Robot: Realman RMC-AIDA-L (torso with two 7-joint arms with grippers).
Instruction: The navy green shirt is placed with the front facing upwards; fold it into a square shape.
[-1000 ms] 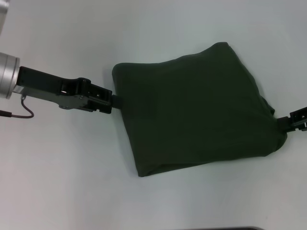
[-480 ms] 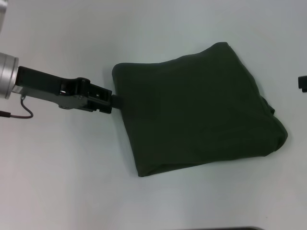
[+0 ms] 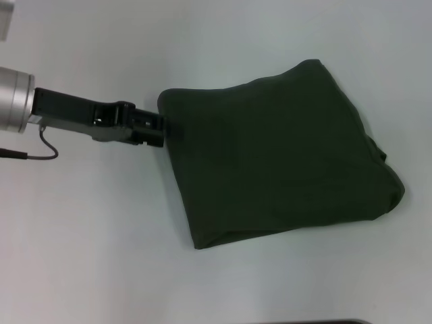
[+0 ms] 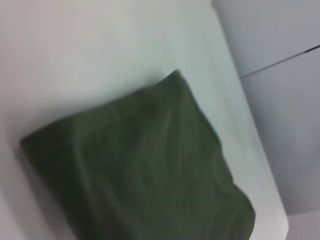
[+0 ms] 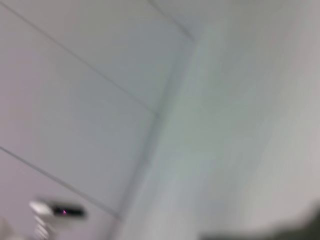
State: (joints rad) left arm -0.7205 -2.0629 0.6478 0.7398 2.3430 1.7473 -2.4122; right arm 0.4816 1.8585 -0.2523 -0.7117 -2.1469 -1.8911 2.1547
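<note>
Since a moment ago my left gripper (image 3: 160,128) has barely moved above the shirt's (image 3: 280,152) left edge; it is not gripping the cloth. Folded roughly square, the shirt lies on the table (image 3: 101,236), and my right gripper is out of sight.

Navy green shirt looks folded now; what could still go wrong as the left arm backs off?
The left gripper hovers well above the navy green shirt's edge near its far left corner; if it catches cloth, pulling away could drag the fold open. The right front corner bulges unevenly and might loosen.
</note>
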